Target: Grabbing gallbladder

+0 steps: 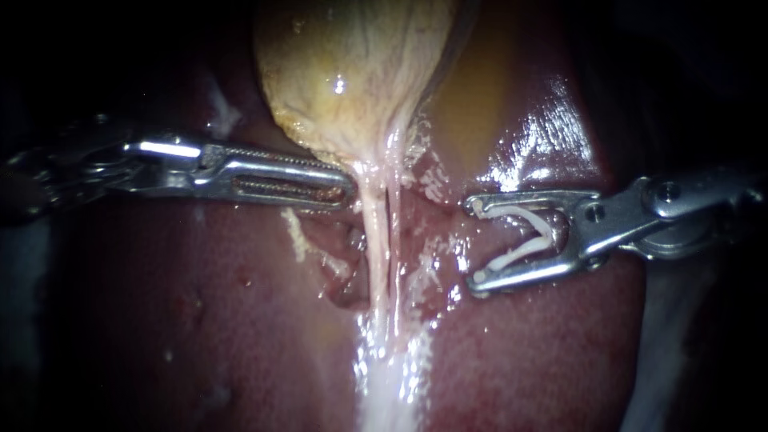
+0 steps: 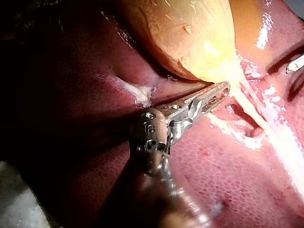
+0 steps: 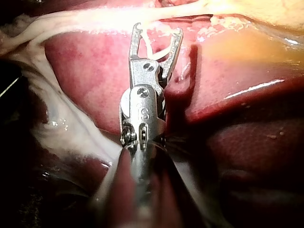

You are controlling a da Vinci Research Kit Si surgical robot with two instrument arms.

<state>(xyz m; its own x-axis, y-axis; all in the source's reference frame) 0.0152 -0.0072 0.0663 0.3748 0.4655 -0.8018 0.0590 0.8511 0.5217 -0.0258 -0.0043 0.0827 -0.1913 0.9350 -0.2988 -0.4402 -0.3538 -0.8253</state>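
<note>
The yellowish gallbladder (image 1: 352, 72) hangs at the top centre over the dark red liver (image 1: 200, 320). Pale tubes (image 1: 378, 256) run down from its neck. My left instrument (image 1: 350, 188) comes in from the left, its long slotted jaws lying together with the tip against the underside of the gallbladder's neck. In the left wrist view the left instrument (image 2: 224, 88) sits just under the gallbladder (image 2: 190, 38), gripping the edge of its neck. My right instrument (image 1: 474, 242) stands to the right of the tubes, apart from them. Its jaws are spread and hold a white V-shaped clip (image 1: 520, 240). The right wrist view shows the right instrument (image 3: 158, 29) just short of the tubes.
Wet, glistening liver surface (image 1: 544, 136) lies right of the gallbladder. Whitish frayed tissue (image 1: 432, 264) lines the groove beside the tubes. A pale membrane (image 3: 61, 128) spreads beside my right instrument's shaft.
</note>
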